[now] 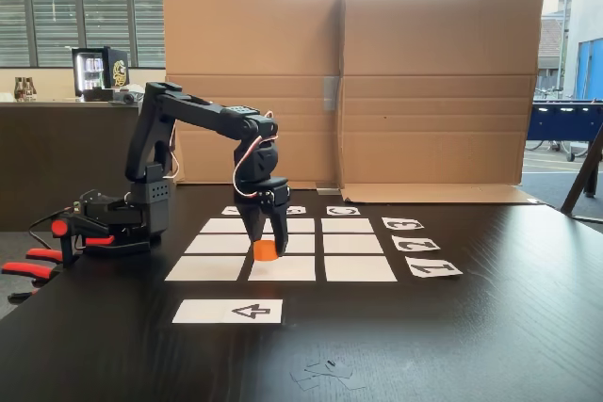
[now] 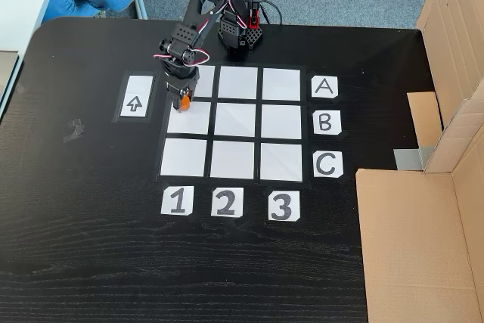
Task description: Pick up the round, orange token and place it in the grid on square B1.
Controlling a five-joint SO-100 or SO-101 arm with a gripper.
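Observation:
The orange token sits between my gripper's black fingers, at or just above the paper. The jaws stand close on both its sides, so the gripper is shut on it. In one fixed view the token is at the back edge of square B1, the middle rectangle of the grid's front row. Seen from above, the token shows beneath the gripper, at the upper edge of square B1 in the grid's left column. Whether the token rests on the paper I cannot tell.
A white strip with a black arrow lies beside the grid. Number labels and letter labels border it. A cardboard wall stands behind. Red clamps hold the arm's base. Faint marks show on the table near the front.

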